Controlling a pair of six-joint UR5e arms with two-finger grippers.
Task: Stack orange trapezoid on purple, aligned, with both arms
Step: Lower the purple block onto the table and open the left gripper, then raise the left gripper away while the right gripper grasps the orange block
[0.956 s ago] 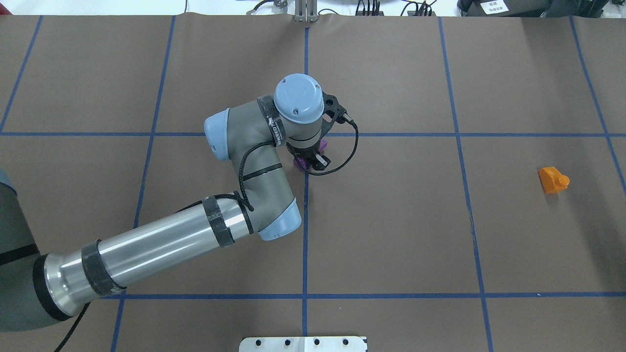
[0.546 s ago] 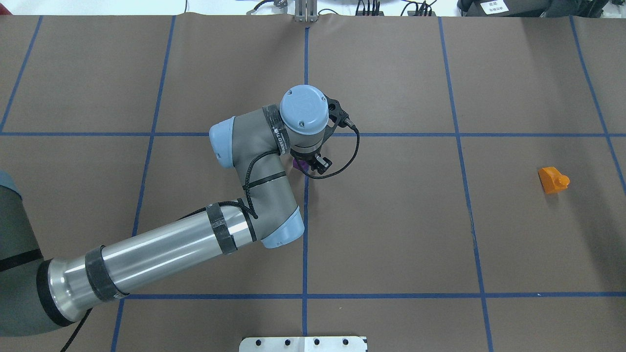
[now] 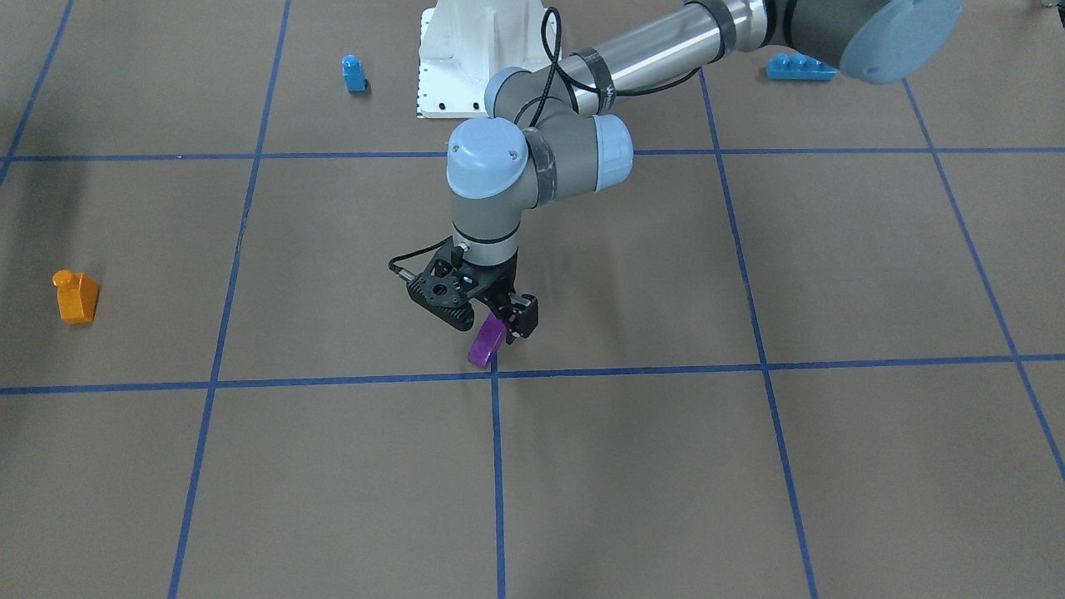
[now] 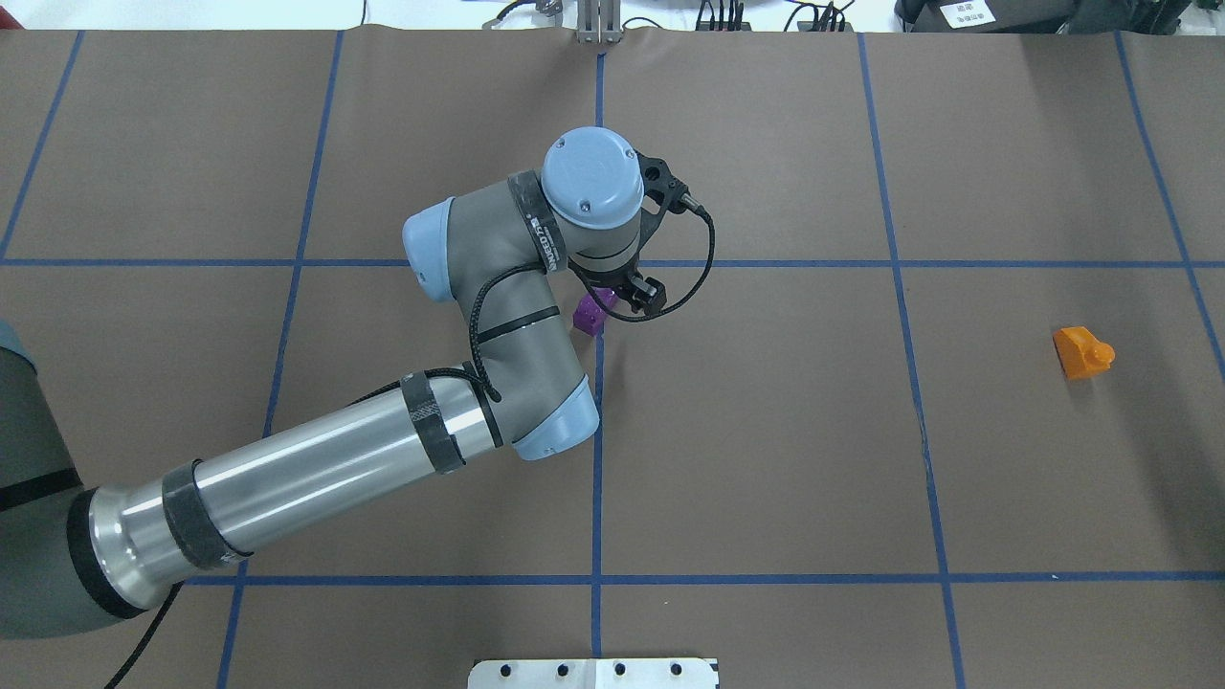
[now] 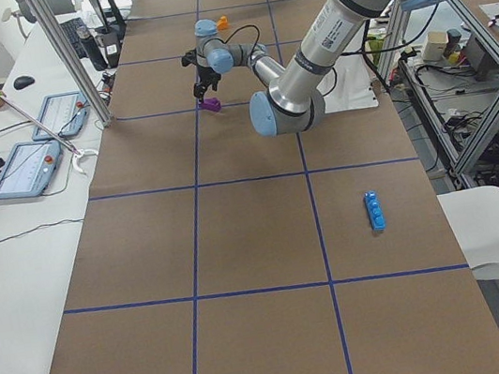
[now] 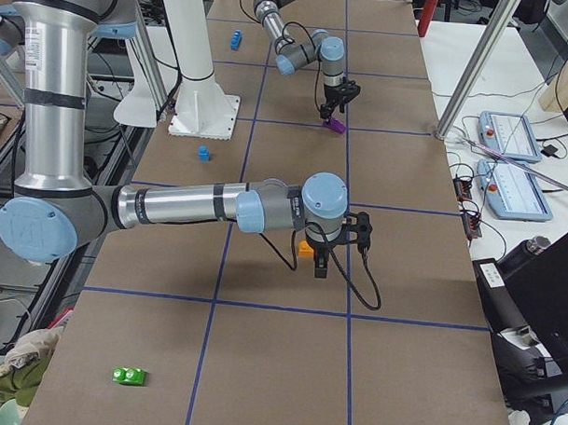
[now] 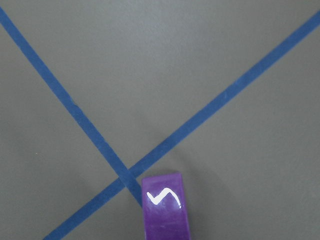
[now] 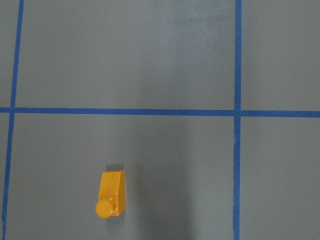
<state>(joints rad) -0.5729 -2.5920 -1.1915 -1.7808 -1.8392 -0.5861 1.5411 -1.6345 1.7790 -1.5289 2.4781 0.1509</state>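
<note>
My left gripper (image 3: 497, 324) is open over the purple brick (image 3: 485, 343), which rests on the table by a blue tape crossing. The brick also shows in the overhead view (image 4: 590, 313) and at the bottom of the left wrist view (image 7: 165, 210). The orange trapezoid (image 4: 1081, 351) lies on its side far to the right, stud sideways; it also shows in the right wrist view (image 8: 111, 194). My right gripper (image 6: 322, 267) hovers over it in the exterior right view only, and I cannot tell whether it is open or shut.
A small blue one-stud brick (image 3: 354, 73) and the white pedestal base (image 3: 466, 58) sit near the robot. A long blue brick (image 3: 800, 66) lies on the robot's left. A green brick (image 6: 129, 376) lies at the right end. Blue tape lines grid the brown table.
The left wrist rose, then shifted toward the far side. The purple brick now shows more beside the gripper. The orange trapezoid has not moved.
</note>
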